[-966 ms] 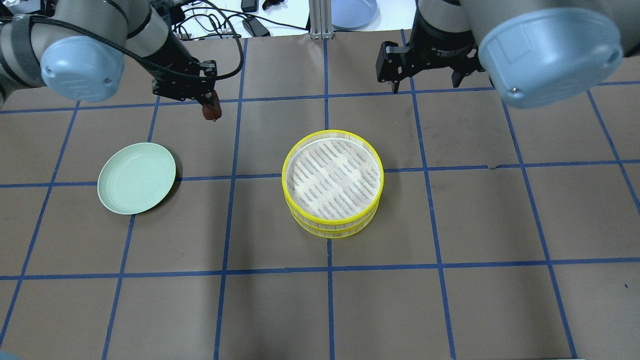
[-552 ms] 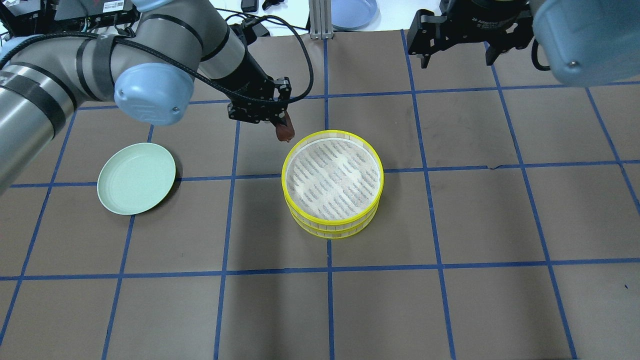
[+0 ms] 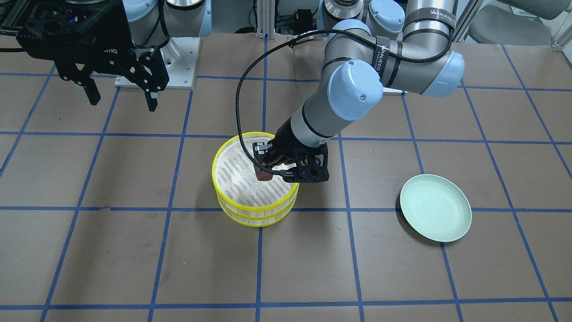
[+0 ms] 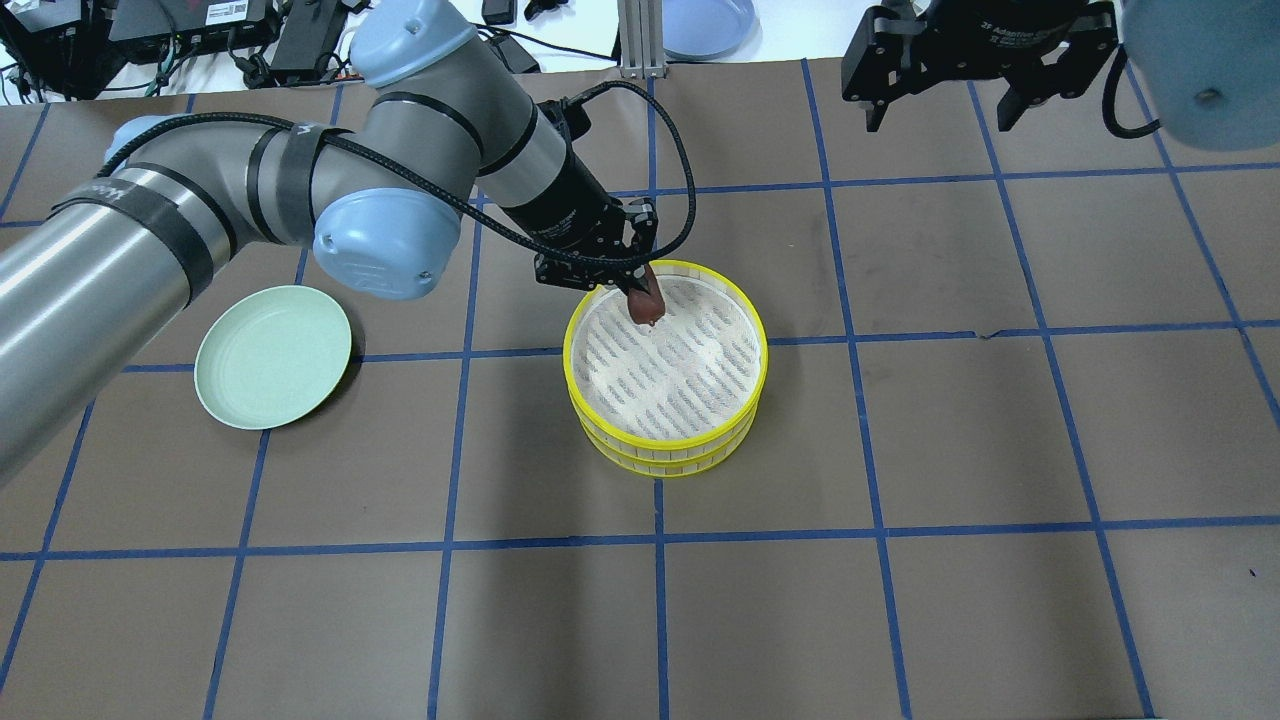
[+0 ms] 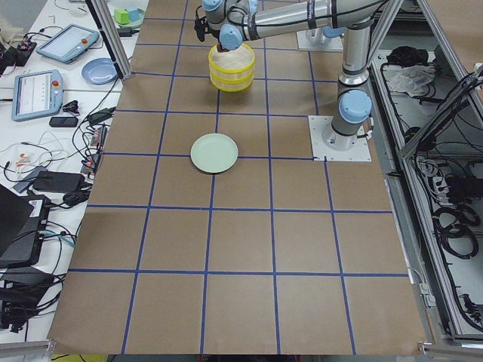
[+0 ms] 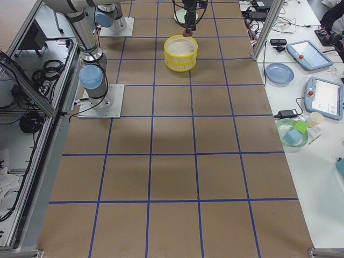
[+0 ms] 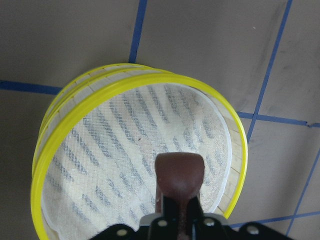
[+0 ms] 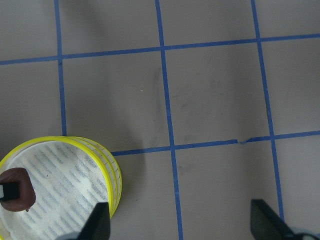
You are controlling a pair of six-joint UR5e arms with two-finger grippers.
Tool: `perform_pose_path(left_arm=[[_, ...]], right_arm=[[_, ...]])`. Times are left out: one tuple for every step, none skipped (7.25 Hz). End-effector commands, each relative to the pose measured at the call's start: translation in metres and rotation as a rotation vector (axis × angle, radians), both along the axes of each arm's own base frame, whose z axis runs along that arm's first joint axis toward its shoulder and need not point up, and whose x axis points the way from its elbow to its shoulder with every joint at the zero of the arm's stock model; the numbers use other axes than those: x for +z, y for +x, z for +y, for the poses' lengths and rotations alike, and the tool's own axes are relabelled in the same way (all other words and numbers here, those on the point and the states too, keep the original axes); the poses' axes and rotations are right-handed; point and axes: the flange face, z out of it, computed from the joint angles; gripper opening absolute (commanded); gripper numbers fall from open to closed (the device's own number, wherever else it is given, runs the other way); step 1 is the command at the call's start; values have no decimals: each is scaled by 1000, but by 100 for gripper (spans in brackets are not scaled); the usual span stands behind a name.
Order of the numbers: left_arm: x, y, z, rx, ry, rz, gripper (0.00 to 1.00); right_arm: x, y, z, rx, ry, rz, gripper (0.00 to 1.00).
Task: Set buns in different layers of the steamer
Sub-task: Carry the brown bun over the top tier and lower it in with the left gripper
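Left claw (image 4: 643, 298) tight around dark reddish-brown rounded bun (image 4: 647, 309) above yellow-rimmed slatted top steamer basket (image 4: 567, 350) (right claw (image 3: 124, 102) wide, empty).

We see the table (image 4: 900, 600) steeply from the robot's edge and the opposite edge, distantly from both ends; wrist cameras sit close. All share the steamer (image 4: 680, 390).

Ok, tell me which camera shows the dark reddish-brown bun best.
Left wrist-mounted: the dark reddish-brown rounded bun sits large and central over the yellow-rimmed, cloth-lined steamer basket. Overhead and front-facing show it small at the left gripper; right wrist-mounted catches it at the frame's edge; the side views show only a speck.
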Motion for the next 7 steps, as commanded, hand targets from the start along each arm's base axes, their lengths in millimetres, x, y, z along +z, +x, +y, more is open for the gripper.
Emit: perform_pose_path(left_arm=[[-5, -20, 12, 53, 53, -14, 100], [-6, -25, 15, 55, 57, -22, 100], [-6, -25, 15, 63, 60, -25, 100], [-7, -24, 14, 65, 60, -32, 100], [-12, -20, 13, 72, 55, -78, 100], [-13, -19, 14, 61, 50, -90, 100], [-10, -11, 11, 60, 19, -152, 100]], right_arm=[[-6, 2, 9, 1, 80, -25, 100], [-7, 3, 10, 2, 82, -27, 100], [-7, 4, 10, 5, 82, -28, 100], [-6, 3, 10, 3, 81, -28, 100], [-7, 4, 10, 5, 82, -28, 100], [-6, 5, 11, 6, 79, -28, 100], [-7, 5, 11, 5, 81, -30, 100]])
